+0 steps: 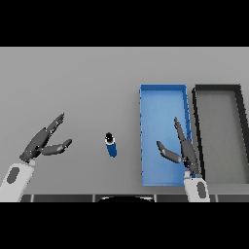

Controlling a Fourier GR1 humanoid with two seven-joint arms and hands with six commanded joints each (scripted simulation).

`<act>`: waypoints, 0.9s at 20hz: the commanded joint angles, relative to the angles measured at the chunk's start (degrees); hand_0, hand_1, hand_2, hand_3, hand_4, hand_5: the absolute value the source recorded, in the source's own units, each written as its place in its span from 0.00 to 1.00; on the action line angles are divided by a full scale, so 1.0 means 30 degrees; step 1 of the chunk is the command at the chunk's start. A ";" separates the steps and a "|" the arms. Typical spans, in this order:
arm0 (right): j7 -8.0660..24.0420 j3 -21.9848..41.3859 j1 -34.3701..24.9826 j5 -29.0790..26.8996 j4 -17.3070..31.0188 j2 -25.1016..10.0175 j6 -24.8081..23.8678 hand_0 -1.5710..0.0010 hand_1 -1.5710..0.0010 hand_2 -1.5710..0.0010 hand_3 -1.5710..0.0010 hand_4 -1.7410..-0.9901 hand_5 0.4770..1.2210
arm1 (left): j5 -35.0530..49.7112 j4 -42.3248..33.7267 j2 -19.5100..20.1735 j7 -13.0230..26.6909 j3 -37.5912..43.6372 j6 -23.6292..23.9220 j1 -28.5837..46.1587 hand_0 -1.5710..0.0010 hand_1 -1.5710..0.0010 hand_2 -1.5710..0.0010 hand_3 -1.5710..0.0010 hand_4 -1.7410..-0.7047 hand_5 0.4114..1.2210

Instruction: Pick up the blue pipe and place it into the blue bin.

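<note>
A short blue pipe (111, 145) with a dark end lies on the grey table, left of the blue bin (163, 92). The bin is long, shallow and holds nothing. My right hand (183, 150) is open, fingers straight, hovering over the bin's right wall and near half, well to the right of the pipe. On the left of the table my left hand (44, 141) is open too, thumb spread, a fair way left of the pipe. Neither hand touches anything.
A black bin (218, 88) with a grey floor stands right beside the blue bin, on its right. The grey table (82, 82) stretches bare behind and left of the pipe.
</note>
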 commanded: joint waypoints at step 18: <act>0.0339 0.0136 0.0577 -0.0127 -0.1007 0.0031 0.0137 1.00 1.00 1.00 1.00 0.69 0.19 | -0.3823 0.0669 -0.5302 0.1314 -0.5312 -0.0388 -0.1058 1.00 1.00 1.00 1.00 0.53 0.07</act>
